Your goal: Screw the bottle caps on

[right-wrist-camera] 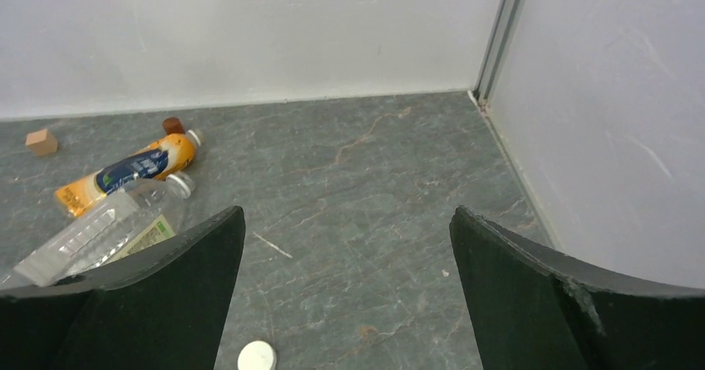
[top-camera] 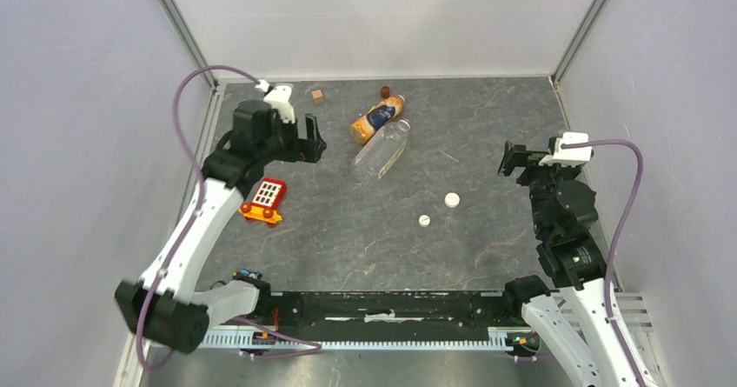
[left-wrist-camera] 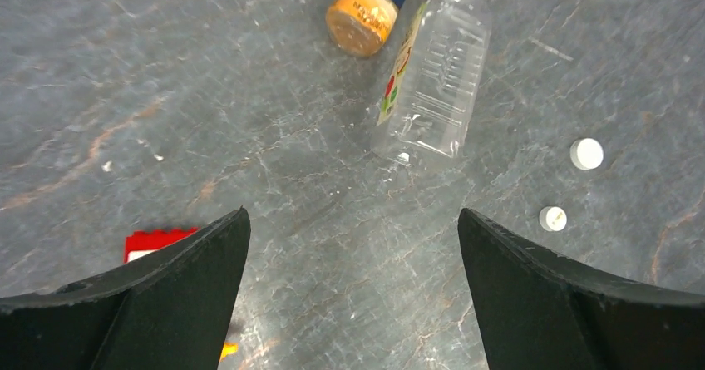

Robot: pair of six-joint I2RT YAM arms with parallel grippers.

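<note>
- Toward the far middle of the tabletop [top-camera: 348,248], the clear bottle [top-camera: 383,148] lies on its side.
- Just beside its far-left flank lies the orange bottle [top-camera: 377,118], also on its side.
- Right of the clear bottle and nearer the arms, the far cap [top-camera: 452,200] and the near cap [top-camera: 424,221] lie loose, apart.
- Left of the clear bottle hovers the left pincer [left-wrist-camera: 353,220], jaws spread, empty.
- Well right of it, the right pincer [right-wrist-camera: 345,216] is spread wide too, empty.
</note>
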